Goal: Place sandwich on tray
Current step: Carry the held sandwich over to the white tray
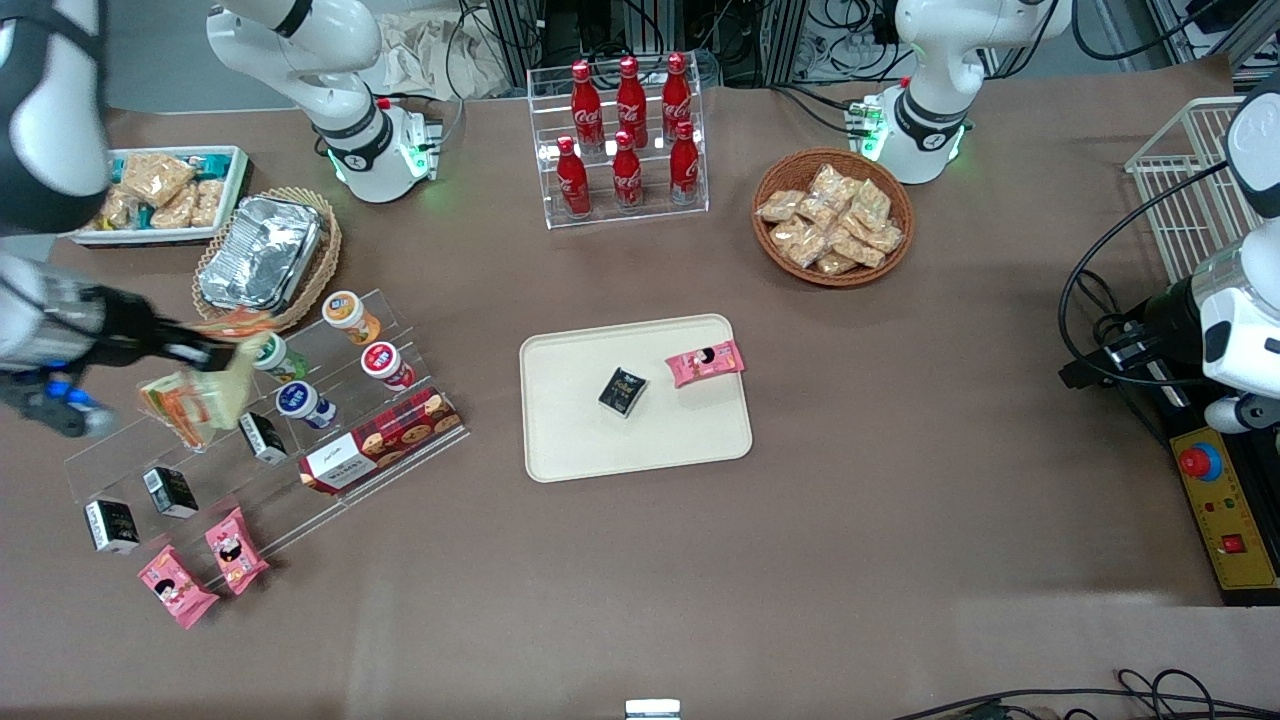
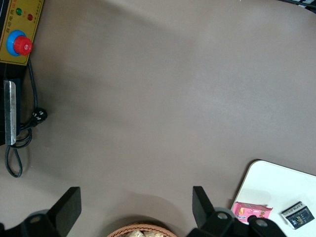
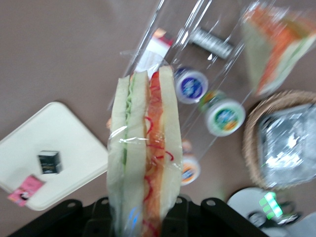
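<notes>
Carrying is the step judged to be in hand: at the working arm's end of the worktop (image 1: 900,520), the gripper (image 1: 215,352) is seen raised over the clear stepped display stand (image 1: 300,430), its jaws pinching the sandwich (image 1: 232,385) by its wrapped base, as the right wrist view shows (bread faces upright, green and red filling between them) (image 3: 145,148). A second wedge (image 1: 175,405), with a broad orange face, is left on the stand just beside it. Further along, toward the middle of the worktop, the tray (image 1: 580,440) lies well apart from the held sandwich; a small black box (image 1: 622,390) and a pink snack pack (image 1: 706,362) are already on it. The placing is not yet done. For the next move, the sandwich would need to be carried clear of the stand and its lidded cups (image 1: 350,316), brought over a bare part of the tray nearer the front camera than the box, lowered, and only then released.
</notes>
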`<state>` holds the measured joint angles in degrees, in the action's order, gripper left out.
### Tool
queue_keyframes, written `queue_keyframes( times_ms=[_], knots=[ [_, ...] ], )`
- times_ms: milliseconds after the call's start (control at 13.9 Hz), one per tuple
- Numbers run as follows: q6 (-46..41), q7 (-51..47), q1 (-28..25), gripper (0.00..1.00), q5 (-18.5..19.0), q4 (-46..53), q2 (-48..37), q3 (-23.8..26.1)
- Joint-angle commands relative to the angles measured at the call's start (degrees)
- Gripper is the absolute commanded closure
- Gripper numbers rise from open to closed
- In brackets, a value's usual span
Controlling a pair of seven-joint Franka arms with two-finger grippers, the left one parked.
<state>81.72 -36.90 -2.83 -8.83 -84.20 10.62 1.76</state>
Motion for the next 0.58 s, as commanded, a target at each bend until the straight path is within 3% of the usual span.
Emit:
queue_keyframes(
  times_ms=[0, 216, 503],
  knots=[
    [3.7, -13.1, -6.2, 1.0, -2.5, -0.2, 0.3, -0.6],
    [9.3, -25.3, -13.1, 1.0, -2.5, -0.3, 3.0, -0.7],
    [17.9, -37.6, -18.3, 1.0, -3.5, -0.8, 7.3, -0.7]
  ],
)
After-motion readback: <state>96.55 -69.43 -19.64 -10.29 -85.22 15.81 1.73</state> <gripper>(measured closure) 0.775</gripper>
